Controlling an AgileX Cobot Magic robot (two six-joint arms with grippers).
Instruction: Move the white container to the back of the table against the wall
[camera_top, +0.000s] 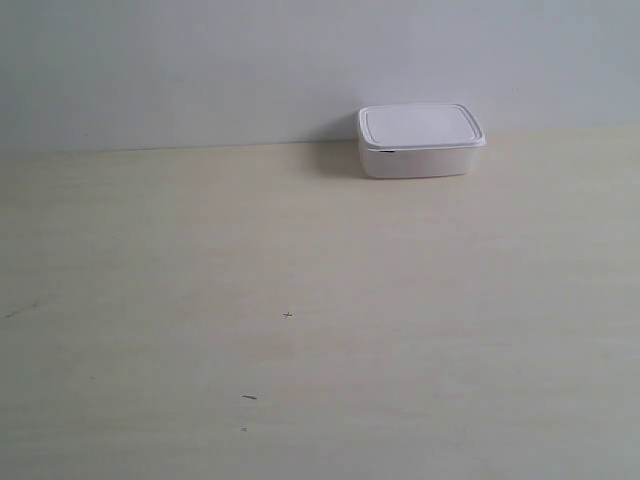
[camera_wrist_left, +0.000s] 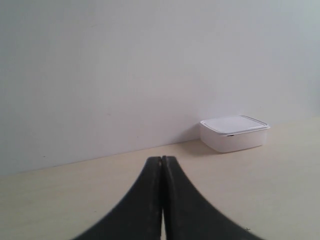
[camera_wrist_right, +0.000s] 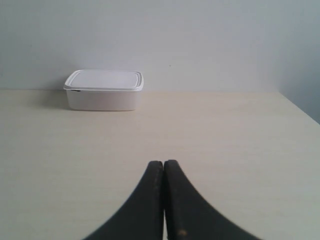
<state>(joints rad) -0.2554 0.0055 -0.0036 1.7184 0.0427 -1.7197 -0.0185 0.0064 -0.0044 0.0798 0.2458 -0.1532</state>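
Note:
The white container (camera_top: 420, 140) with its flat rimmed lid stands at the far edge of the cream table (camera_top: 300, 300), close against the pale wall (camera_top: 200, 60). The left wrist view shows the container (camera_wrist_left: 234, 133) far ahead, with my left gripper (camera_wrist_left: 161, 159) shut and holding nothing, well short of it. In the right wrist view the container (camera_wrist_right: 104, 90) also sits far off by the wall, and my right gripper (camera_wrist_right: 163, 163) is shut and empty. Neither arm appears in the exterior view.
A few tiny dark specks (camera_top: 288, 316) mark the tabletop. The table's side edge (camera_wrist_right: 300, 107) shows in the right wrist view. Nothing else stands on the table.

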